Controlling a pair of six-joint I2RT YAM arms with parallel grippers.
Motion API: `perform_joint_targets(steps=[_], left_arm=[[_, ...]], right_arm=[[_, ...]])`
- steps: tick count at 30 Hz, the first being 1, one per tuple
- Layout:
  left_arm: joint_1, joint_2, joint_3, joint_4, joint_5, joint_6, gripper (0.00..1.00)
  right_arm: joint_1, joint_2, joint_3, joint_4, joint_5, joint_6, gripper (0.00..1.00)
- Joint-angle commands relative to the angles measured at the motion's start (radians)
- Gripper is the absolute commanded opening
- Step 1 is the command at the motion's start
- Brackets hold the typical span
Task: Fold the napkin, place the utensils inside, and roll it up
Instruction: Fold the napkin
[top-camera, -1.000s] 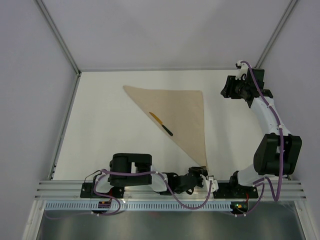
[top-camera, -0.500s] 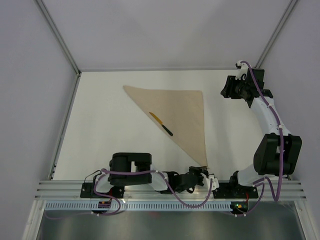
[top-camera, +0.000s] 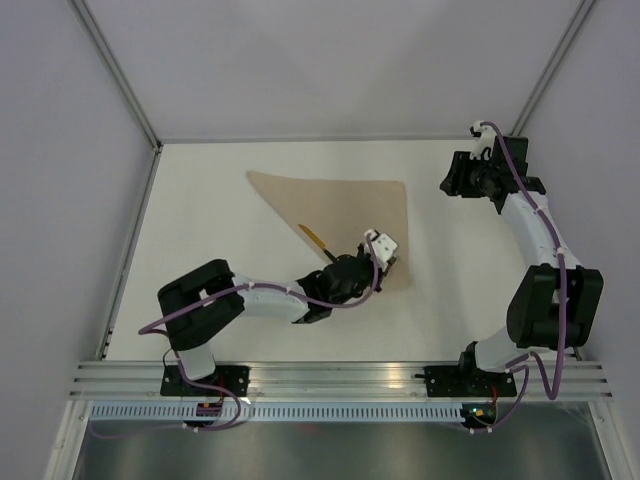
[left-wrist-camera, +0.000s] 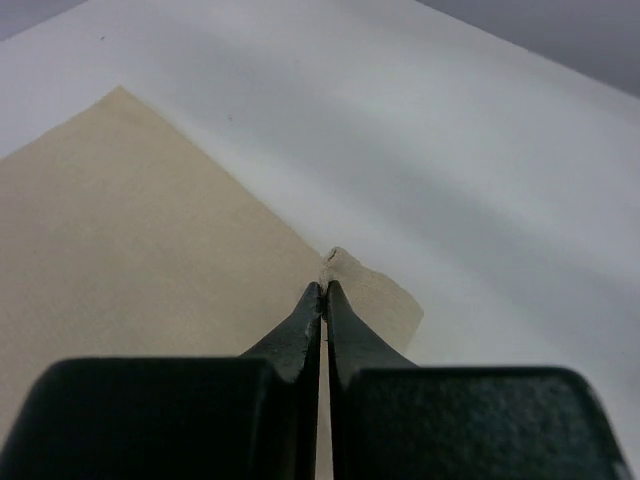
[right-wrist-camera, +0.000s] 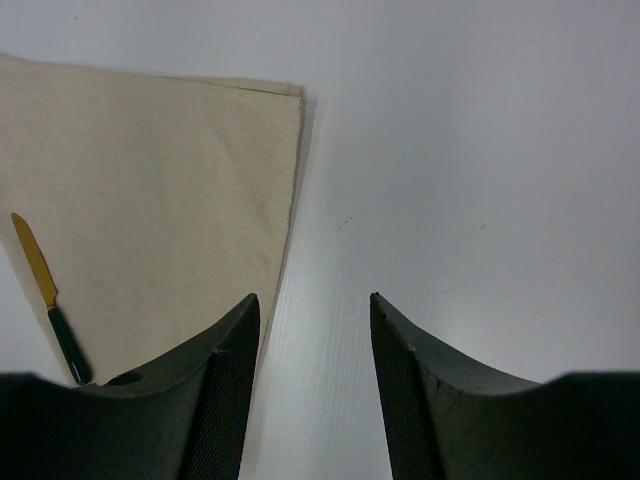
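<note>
My left claw, pinching the napkin corner, has pulled it inward.
Fold under way, knife placed; rolling remains. Right claw open.

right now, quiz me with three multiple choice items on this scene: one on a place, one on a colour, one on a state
1. Where does the knife lie?
A. at the napkin's slanted edge
B. in a bowl
C. on a plate

2. What colour is the knife's blade?
A. red
B. yellow
C. blue

3. How is the left claw?
A. wide open
B. shut on the knife
C. shut on a napkin corner

Answers:
1 A, the right wrist view shows it lying flat along that edge.
2 B, the blade is yellow on a dark green handle.
3 C, the left wrist view shows the tips pinching a raised fold of cloth.
</note>
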Motion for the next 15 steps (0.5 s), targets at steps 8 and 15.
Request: perform_joint_targets(steps=[8,15], left_arm=[[0.288,-0.093,-0.054,-0.126,0.073,-0.438,0.02],[0.458,-0.101,-0.080,-0.168,0.133,-0.545,0.02]], right_arm=[[-0.006,0.046,0.066,-0.040,-0.031,0.011,0.54],[-0.003,0.051,0.074,-0.056,-0.028,-0.005,0.54]])
